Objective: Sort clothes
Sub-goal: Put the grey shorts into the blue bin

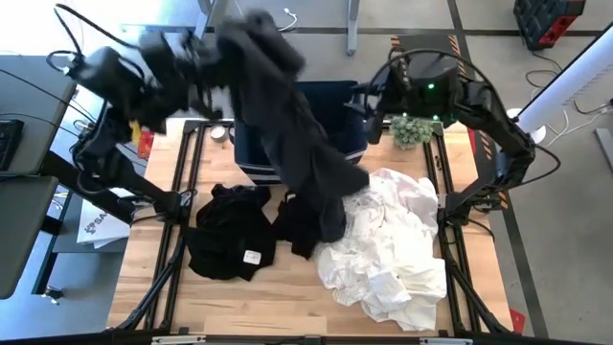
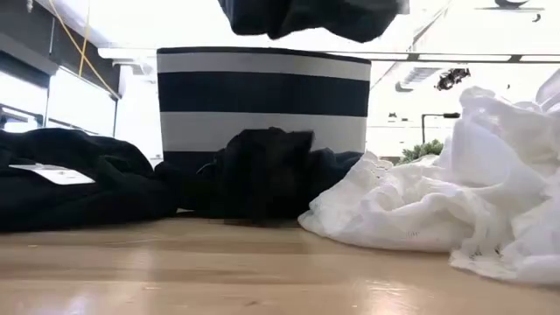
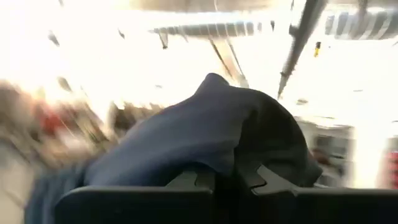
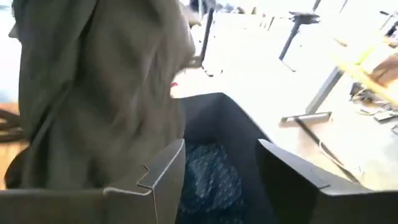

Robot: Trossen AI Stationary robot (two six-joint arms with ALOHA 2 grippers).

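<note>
Above the tabletop (image 1: 287,307), overhead view: left gripper (image 1: 206,57) jaws clamped on a dark garment (image 1: 287,125), which trails below them over the striped bin (image 1: 330,105), probably for dropping in. Low view: black clothes (image 2: 79,188) and white clothes (image 2: 455,210) remain heaped. Right wrist view: right gripper (image 4: 221,171) jaws apart, empty, bin beneath.

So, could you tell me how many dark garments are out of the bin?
3: one hanging from the left gripper, a black heap at table left, another mid-table. More may be hidden.
</note>
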